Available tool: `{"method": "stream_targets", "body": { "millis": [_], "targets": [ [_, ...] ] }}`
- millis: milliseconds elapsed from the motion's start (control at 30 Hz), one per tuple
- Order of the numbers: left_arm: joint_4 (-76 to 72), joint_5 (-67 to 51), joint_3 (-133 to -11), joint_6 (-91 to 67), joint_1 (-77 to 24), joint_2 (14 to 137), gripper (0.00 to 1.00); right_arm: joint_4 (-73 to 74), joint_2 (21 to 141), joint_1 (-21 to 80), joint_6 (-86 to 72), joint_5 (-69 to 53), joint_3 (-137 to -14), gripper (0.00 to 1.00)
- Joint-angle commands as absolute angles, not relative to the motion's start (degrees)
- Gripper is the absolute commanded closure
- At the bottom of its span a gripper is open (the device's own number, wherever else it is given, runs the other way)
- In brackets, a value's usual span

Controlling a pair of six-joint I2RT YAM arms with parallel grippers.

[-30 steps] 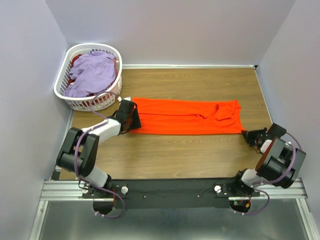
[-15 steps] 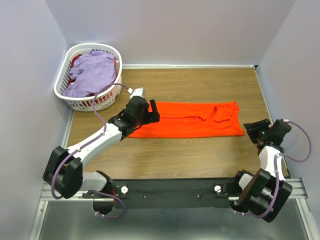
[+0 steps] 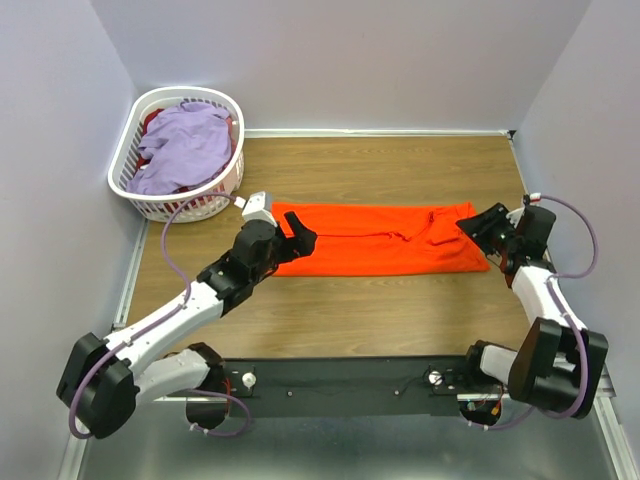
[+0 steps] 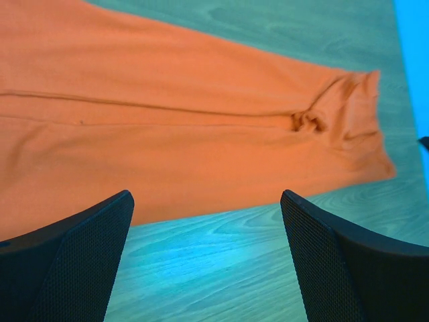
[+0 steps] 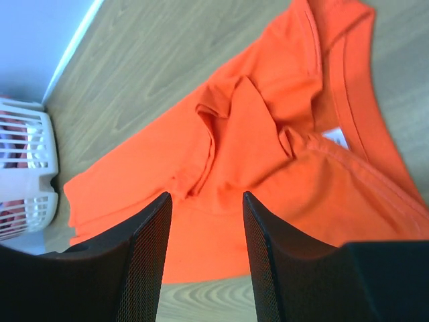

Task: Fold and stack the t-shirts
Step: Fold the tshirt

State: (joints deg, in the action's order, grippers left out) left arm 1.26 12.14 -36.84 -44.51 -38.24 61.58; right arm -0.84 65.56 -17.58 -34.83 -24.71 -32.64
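The orange t-shirt (image 3: 385, 238) lies folded lengthwise into a long strip across the middle of the wooden table (image 3: 380, 310), neck end to the right. It also shows in the left wrist view (image 4: 167, 127) and the right wrist view (image 5: 268, 181), where its small white neck label (image 5: 335, 139) shows. My left gripper (image 3: 300, 232) is open and empty over the shirt's left end. My right gripper (image 3: 480, 228) is open and empty at the shirt's right end. A lavender t-shirt (image 3: 185, 145) lies bunched in the white basket (image 3: 125, 150).
The white slotted laundry basket stands at the back left corner, with some red cloth (image 3: 152, 122) under the lavender shirt; it also shows in the right wrist view (image 5: 23, 174). Walls close in the table on the left, back and right.
My left arm has risen and opened its gripper over the shirt's left end. My right arm has risen from the near right edge and moved its gripper to the shirt's right end.
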Motion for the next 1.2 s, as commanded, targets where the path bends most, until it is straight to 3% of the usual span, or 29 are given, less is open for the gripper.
{"method": "stream_targets", "body": {
  "millis": [0,167,367,567,667,700,1167],
  "targets": [
    [-6.86,15.3,-37.34,-48.16,-38.41,61.15,0.03,-6.67,69.08,-16.18,-34.8,-29.17,-34.72,0.46],
    [-6.77,10.46,-43.93,-52.99,-40.95,72.66,0.09,-11.42,73.46,-11.96,-36.74,-29.0,-35.51,0.46],
    [-5.63,7.3,-62.11,-53.71,-47.54,91.82,0.17,-15.29,76.29,-11.25,-37.79,-27.78,-36.21,0.46],
    [-2.82,4.05,-79.61,-53.79,-52.11,109.58,0.34,-20.47,78.4,-11.08,-39.29,-28.48,-34.28,0.47],
    [-1.5,2.82,-86.03,-54.58,-52.99,116.96,0.36,-20.48,79.36,-11.07,-38.85,-27.95,-33.49,0.47],
    [-1.32,2.2,-86.83,-54.75,-53.09,118.11,0.41,-20.57,79.54,-11.07,-38.67,-28.04,-33.31,0.47],
    [-0.09,6.32,-90.88,-58.35,-53.26,126.38,0.42,-22.5,80.6,-11.07,-39.02,-28.65,-32.08,0.47]
  ]
}}
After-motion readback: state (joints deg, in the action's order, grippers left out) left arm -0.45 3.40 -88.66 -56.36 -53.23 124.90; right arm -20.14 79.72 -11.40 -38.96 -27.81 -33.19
